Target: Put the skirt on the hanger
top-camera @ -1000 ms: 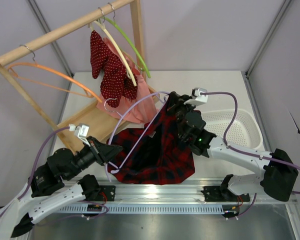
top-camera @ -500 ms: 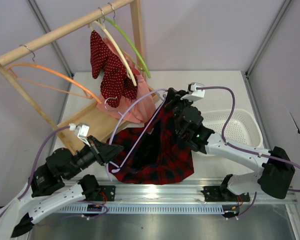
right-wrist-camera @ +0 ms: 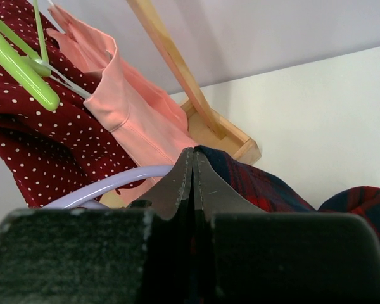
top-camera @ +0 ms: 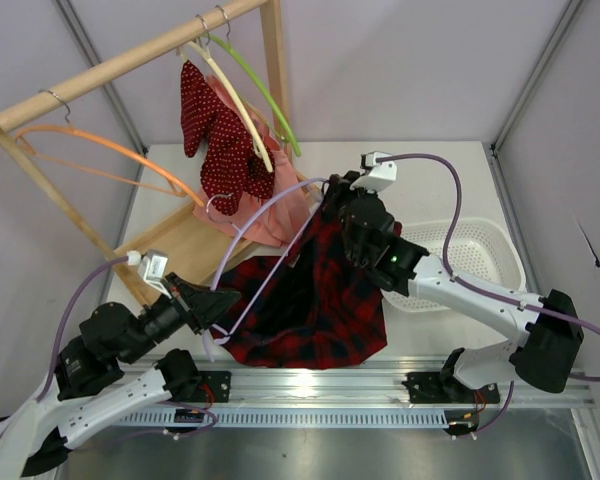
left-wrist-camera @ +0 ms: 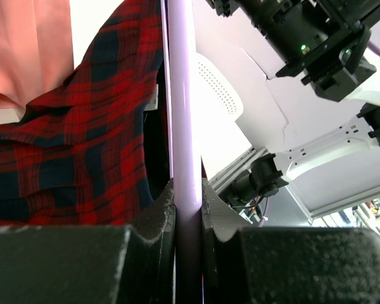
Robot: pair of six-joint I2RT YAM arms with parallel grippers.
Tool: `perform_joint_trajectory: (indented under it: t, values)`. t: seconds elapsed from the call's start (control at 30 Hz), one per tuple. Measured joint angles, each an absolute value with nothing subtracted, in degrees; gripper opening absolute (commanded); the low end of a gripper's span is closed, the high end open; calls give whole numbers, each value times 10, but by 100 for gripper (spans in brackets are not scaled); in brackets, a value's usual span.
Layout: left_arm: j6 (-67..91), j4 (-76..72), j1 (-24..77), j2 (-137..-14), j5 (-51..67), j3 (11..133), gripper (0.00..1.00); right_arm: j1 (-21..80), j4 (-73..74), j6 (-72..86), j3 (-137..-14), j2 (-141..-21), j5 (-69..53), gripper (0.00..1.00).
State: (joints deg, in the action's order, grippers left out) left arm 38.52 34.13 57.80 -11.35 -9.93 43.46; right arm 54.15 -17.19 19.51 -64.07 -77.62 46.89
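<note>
Nudged leftward, hanger [left-wrist-camera: 180, 95] seemingly slants diagonally across skirt [top-camera: 320, 310].

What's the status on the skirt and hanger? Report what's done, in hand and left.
Done: the left gripper clamps the hanger, and the right gripper is shut on the raised edge of the skirt. In hand: the hanger lies along the skirt's opening; whether it is inside is unclear. Left: seating the skirt on the hanger.

jaws clamp the lavender hanger [left-wrist-camera: 182, 95], its bar running upright; plaid skirt [left-wrist-camera: 82, 139] bunched just left.
</note>
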Motion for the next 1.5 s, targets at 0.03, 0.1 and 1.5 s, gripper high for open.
perform_joint_trajectory:
  t: [0.03, 0.1, 1.5]
  values:
    - [383, 340, 578, -116, -98, 435, 0, 541, -164, 197, -645, -776, 467, 0]
    - [379, 336, 578, -120, -96, 435, 0, 540, -148, 201, -654, -777, 461, 0]
    - [364, 310, 578, -88, -103, 430, 0, 554, -59, 255, -670, -790, 409, 11]
